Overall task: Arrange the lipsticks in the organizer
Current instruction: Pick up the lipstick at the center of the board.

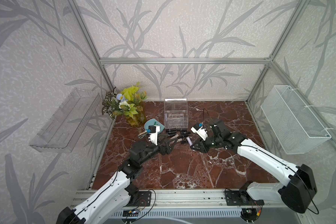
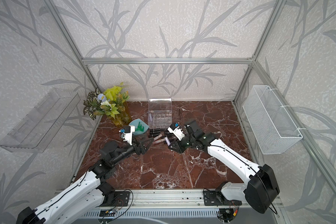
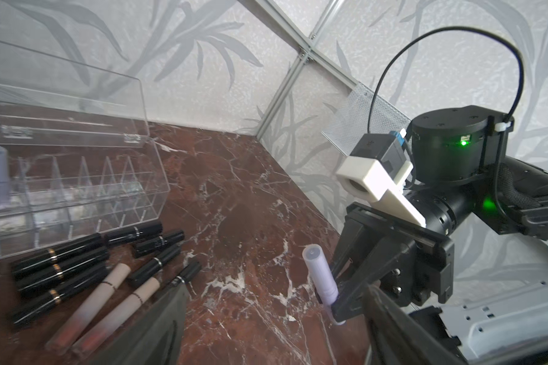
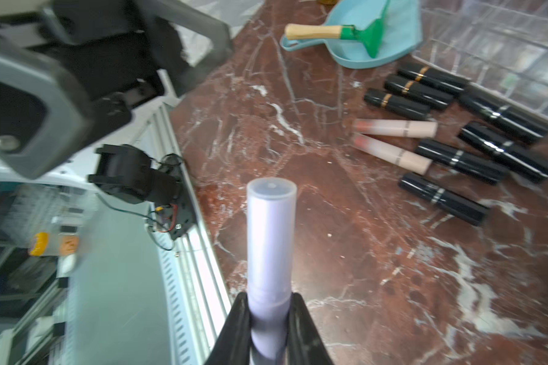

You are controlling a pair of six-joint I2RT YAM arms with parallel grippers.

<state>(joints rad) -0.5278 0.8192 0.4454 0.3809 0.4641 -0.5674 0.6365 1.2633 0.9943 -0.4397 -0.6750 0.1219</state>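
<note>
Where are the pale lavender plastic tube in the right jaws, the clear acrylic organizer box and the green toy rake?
pale lavender plastic tube [image 4: 271, 246]: right wrist view, mid-body.
clear acrylic organizer box [image 1: 180, 125]: in a top view, front wall.
green toy rake [image 4: 370, 34]: right wrist view, green head.

Red-brown marble table [image 4: 361, 252], veined white. Glossy black lipsticks [image 4: 418, 92] have gold or silver bands. The lavender lipstick [image 4: 271, 246] is pale, and the pink lipsticks [image 4: 396, 128] fade to beige.

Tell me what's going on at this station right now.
The right end effector is shut on a lavender lipstick. The left end effector is open and empty. Another lavender tube stands in an end compartment of the open organizer; black lipsticks and pink lipsticks lie on the table before it.
</note>
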